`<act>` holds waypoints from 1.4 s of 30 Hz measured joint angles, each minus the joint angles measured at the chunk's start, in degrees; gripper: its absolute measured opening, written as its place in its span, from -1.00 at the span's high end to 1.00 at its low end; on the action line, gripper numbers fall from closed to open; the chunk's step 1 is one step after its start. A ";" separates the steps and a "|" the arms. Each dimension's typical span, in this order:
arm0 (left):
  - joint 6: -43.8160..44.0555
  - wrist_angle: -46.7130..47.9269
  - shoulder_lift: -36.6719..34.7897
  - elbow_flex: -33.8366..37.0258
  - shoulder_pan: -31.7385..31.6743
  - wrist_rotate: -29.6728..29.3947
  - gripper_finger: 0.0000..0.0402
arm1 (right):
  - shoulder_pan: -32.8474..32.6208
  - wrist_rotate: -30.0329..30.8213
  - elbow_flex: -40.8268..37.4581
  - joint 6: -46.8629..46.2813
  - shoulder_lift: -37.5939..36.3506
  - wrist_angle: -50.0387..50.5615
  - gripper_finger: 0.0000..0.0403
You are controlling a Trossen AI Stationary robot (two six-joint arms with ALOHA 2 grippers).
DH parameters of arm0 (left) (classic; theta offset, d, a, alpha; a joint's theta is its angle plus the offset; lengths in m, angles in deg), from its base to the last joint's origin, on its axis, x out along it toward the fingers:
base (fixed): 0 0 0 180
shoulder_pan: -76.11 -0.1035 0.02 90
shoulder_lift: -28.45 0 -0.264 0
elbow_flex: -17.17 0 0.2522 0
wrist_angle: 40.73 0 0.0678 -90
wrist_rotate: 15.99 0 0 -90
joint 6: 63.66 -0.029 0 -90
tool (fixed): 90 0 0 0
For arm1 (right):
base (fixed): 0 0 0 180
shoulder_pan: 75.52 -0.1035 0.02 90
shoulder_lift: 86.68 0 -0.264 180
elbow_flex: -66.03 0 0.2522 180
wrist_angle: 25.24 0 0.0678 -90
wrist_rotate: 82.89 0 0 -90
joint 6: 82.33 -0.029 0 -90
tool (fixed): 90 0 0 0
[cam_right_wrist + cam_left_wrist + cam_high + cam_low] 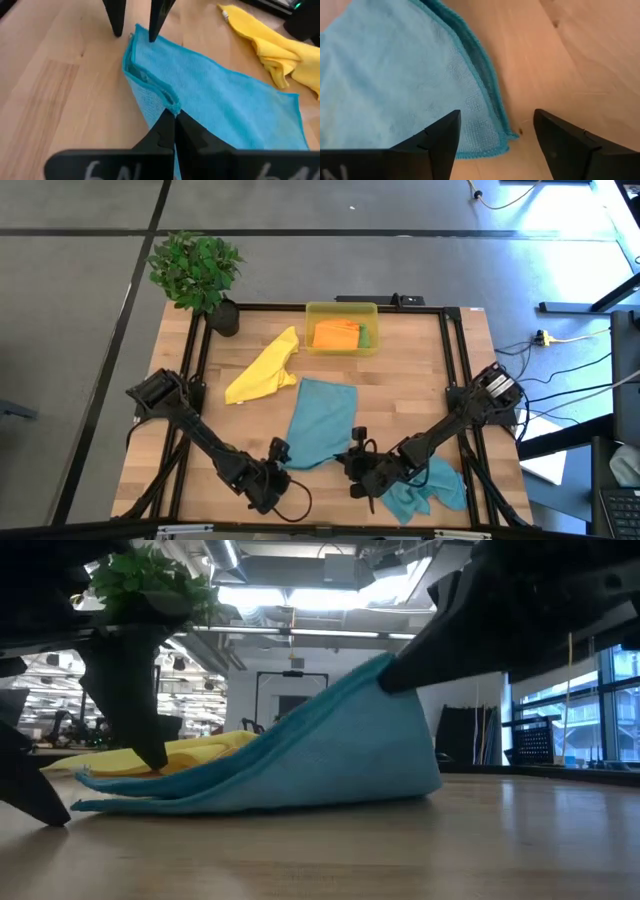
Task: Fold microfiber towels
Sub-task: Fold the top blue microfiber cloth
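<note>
A teal microfiber towel point(322, 418) lies mid-table, doubled over, with two layers showing along its near edge. My right gripper point(174, 120) is shut on its near right corner and holds that corner up. My left gripper point(497, 145) is open, low over the near left corner point(506, 142), one finger on each side of it. A yellow towel point(265, 368) lies crumpled behind the teal one. Another teal towel point(432, 488) is bunched near the front right. Orange and green towels sit in the yellow bin point(342, 308). My right gripper pinches the teal towel's near right corner point(171, 104) between its two shut fingers, coming slanting down from the near right. That corner is lifted clear point(385, 665). The cloth slopes from it down to the table, where the rest lies. Whether my left gripper touches the near left corner, I cannot tell.
A potted plant point(198, 272) stands at the far left corner. A black frame point(455, 360) runs along the table's sides. Bare wood point(180, 470) shows near the front left.
</note>
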 joint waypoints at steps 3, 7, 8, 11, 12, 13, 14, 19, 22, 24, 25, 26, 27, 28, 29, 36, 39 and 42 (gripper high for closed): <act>1.29 0.40 0.11 0.07 0.31 -1.92 -0.21 | 0.00 0.10 0.00 -0.02 -0.21 0.00 1.00; 2.18 0.89 0.17 0.16 0.31 -2.86 -0.16 | 0.15 0.11 0.00 -1.25 -0.21 0.02 1.00; 2.52 0.94 0.17 0.17 0.23 -2.87 -0.14 | 0.17 0.13 0.00 -1.46 -0.21 0.03 1.00; 2.67 1.01 0.20 0.20 0.16 -2.97 -0.09 | 0.17 1.18 0.00 -2.41 -0.21 0.02 1.00; 2.69 1.01 0.22 0.22 0.20 -3.06 -0.08 | 0.17 1.79 0.00 -2.83 -0.21 0.02 1.00; 2.82 1.01 0.22 0.24 0.22 -3.18 -0.08 | 0.19 2.33 0.00 -3.06 -0.21 0.02 1.00; 3.08 1.01 0.24 0.24 0.22 -3.22 -0.08 | 0.23 2.77 0.00 -3.43 -0.21 0.02 1.00; 4.15 0.83 0.24 0.28 0.23 -3.29 -0.07 | 0.60 4.49 0.00 -4.82 -0.59 0.49 1.00; 5.40 0.69 0.24 0.28 0.22 -3.27 -0.07 | 1.01 4.80 0.00 -5.87 -1.73 0.95 1.00; 6.21 0.66 0.24 0.28 0.22 -3.31 -0.07 | 1.03 5.27 0.02 -5.95 -2.66 0.99 1.00; 6.67 0.66 0.24 0.28 0.22 -3.36 -0.07 | 1.03 5.81 0.02 -5.92 -3.07 1.11 1.00; 6.84 0.64 0.26 0.28 0.22 -3.49 -0.07 | 1.03 6.01 0.05 -5.92 -3.38 1.17 1.00; 7.11 0.62 0.26 0.28 0.22 -3.59 -0.07 | 1.01 6.04 0.07 -5.92 -3.64 1.35 1.00; 7.39 0.63 0.26 0.28 0.22 -3.80 -0.07 | 1.01 6.12 0.07 -5.92 -3.73 1.51 1.00; 7.82 0.64 0.28 0.30 0.22 -4.24 -0.07 | 1.01 6.12 0.07 -5.99 -3.73 1.48 1.00; 8.65 0.77 0.42 0.42 0.09 -8.75 -0.07 | 1.01 6.12 0.05 -7.13 -3.73 2.58 1.00; 8.61 0.73 0.42 0.42 0.13 -9.26 -0.04 | 1.01 6.10 0.07 -7.46 -3.73 3.24 1.00; 8.61 0.69 0.39 0.42 0.24 -9.25 0.09 | 1.01 6.12 0.05 -7.54 -3.73 3.72 1.00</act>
